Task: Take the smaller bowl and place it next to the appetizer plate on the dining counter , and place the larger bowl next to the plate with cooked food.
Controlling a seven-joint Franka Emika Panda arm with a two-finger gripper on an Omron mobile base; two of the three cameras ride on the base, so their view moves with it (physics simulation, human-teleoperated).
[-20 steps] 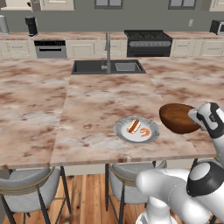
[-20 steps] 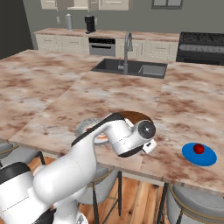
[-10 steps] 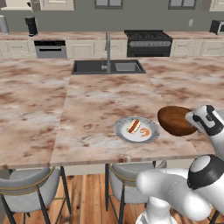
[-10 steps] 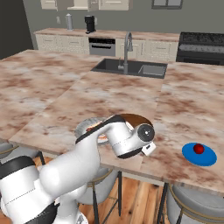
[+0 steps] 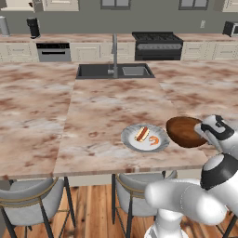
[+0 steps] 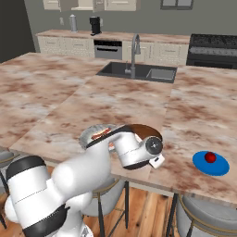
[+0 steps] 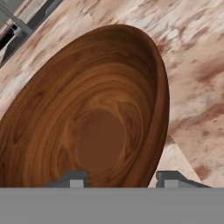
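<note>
The large deep round brown wooden bowl with visible grain (image 5: 185, 131) is held tilted in the gripper above the near edge of the brown-and-cream marbled stone tabletop (image 5: 107, 107) of the dining island, just beside the round white plate with a wavy grey rim (image 5: 145, 138), which bears a hot dog and an orange shrimp-like piece. In the hand view the end effector (image 7: 121, 178) has one fingertip inside the bowl's rim and the other outside it, the jaws straddling the wall; the fingertips are partly cut off at the picture's edge. In the right base view, the small flat bright blue round plate with a red piece at its centre (image 6: 211, 163) lies well apart to the right, near the tabletop's front edge. Grey stools (image 5: 29, 203) stand below the tabletop.
</note>
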